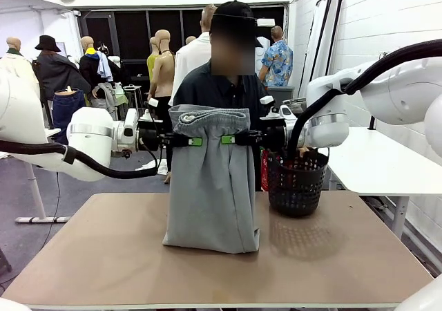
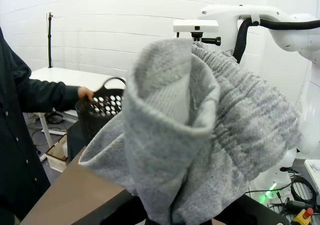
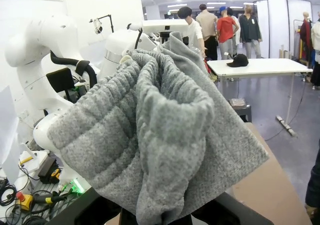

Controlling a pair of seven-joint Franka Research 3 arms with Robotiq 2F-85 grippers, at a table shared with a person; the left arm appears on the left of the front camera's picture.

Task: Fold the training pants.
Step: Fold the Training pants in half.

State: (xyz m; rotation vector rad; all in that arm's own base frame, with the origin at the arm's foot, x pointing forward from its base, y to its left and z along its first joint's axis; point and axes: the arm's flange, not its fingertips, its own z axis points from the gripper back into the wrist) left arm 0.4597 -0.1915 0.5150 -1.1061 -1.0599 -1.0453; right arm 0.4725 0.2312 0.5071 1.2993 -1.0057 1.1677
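The light grey training pants (image 1: 210,186) hang in a folded panel above the middle of the brown table (image 1: 103,256), with their lower edge resting on it. My left gripper (image 1: 192,142) is shut on the left end of the gathered waistband. My right gripper (image 1: 232,139) is shut on its right end. Bunched grey waistband cloth (image 2: 200,135) covers my fingers in the left wrist view. The same grey cloth (image 3: 160,140) hides them in the right wrist view.
A black mesh basket (image 1: 297,183) stands on the table right of the pants, with a person's hand (image 2: 86,92) on its rim. The person in a dark shirt (image 1: 221,90) stands behind the pants. A white table (image 1: 373,159) is at right.
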